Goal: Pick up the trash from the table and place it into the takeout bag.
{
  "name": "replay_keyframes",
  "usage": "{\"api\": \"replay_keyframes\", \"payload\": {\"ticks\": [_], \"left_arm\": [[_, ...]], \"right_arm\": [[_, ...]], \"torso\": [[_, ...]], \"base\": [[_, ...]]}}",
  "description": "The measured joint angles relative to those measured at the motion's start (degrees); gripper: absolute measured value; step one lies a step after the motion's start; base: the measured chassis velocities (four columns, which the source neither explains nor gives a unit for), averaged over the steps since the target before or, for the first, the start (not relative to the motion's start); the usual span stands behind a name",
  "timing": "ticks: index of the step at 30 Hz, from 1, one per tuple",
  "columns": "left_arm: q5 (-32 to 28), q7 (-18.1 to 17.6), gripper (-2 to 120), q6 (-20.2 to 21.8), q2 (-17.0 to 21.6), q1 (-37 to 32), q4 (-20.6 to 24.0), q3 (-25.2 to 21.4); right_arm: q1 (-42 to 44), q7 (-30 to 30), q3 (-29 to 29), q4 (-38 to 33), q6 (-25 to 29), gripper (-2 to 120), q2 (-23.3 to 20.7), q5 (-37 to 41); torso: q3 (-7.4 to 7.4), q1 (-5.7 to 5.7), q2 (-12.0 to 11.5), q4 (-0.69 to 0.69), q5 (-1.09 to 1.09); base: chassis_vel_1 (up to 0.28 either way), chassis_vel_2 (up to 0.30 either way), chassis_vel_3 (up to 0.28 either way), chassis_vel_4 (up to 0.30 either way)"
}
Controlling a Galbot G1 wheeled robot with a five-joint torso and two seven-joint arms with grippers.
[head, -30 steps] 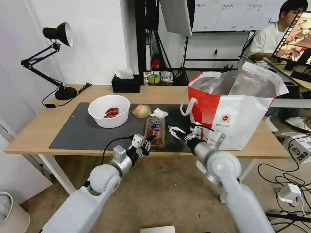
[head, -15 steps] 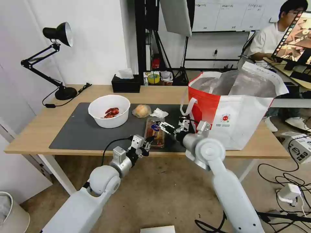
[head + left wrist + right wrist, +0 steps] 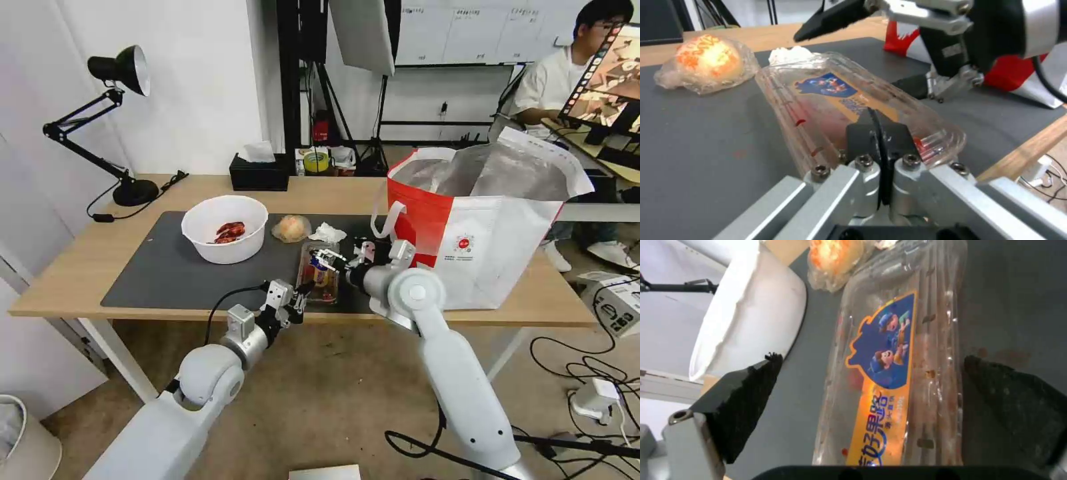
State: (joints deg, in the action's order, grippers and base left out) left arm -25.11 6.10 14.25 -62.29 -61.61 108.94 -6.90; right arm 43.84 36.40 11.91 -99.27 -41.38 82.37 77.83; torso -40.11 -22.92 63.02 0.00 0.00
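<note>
Two arms reach over the counter [image 3: 80, 267] in the head view. The right tool [image 3: 325, 257] hangs over the clear tray [image 3: 319, 273], fingers spread either side of it; the left tool [image 3: 301, 294] sits at the tray's six o'clock end, at the counter's near edge. The tray lies on the dark grey mat [image 3: 167, 273]. The white bowl [image 3: 224, 228] stands at ten o'clock from the tray, the wrapped lump [image 3: 291, 229] at eleven, the crumpled tissue [image 3: 327, 233] at twelve, and the takeout bag [image 3: 480, 227] stands open at two o'clock.

In the left wrist view, the left tool [image 3: 880, 136] has its black fingers pressed together, tips against the tray's [image 3: 849, 110] near end; the right tool [image 3: 871, 50] straddles the far end.

In the right wrist view, the right tool [image 3: 871, 400] shows both pads [image 3: 746, 400] wide apart, the labelled tray [image 3: 893, 373] between them, untouched
</note>
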Motion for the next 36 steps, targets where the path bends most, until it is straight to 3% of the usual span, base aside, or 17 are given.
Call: {"api": "replay_keyframes", "payload": {"ticks": [14,36], "left_arm": [[0.0,0.01,0,-0.34,-0.12,0.0,0.01,-0.08],[0.01,0.08,0,-0.58,-0.31,0.27,-0.33,0.05]], "right_arm": [[-2.64,2.35,0.42,3.88,0.0,100,2.77,1.62],[-4.65,4.19,-0.53,6.52,0.04,100,3.53,1.62]], "torso": [[0.0,0.0,0.0,0.0,0.0],[0.0,0.0,0.01,0.0,0.0]], "base": [[0.0,0.0,0.0,0.0],[0.0,0.0,0.0,0.0]]}}
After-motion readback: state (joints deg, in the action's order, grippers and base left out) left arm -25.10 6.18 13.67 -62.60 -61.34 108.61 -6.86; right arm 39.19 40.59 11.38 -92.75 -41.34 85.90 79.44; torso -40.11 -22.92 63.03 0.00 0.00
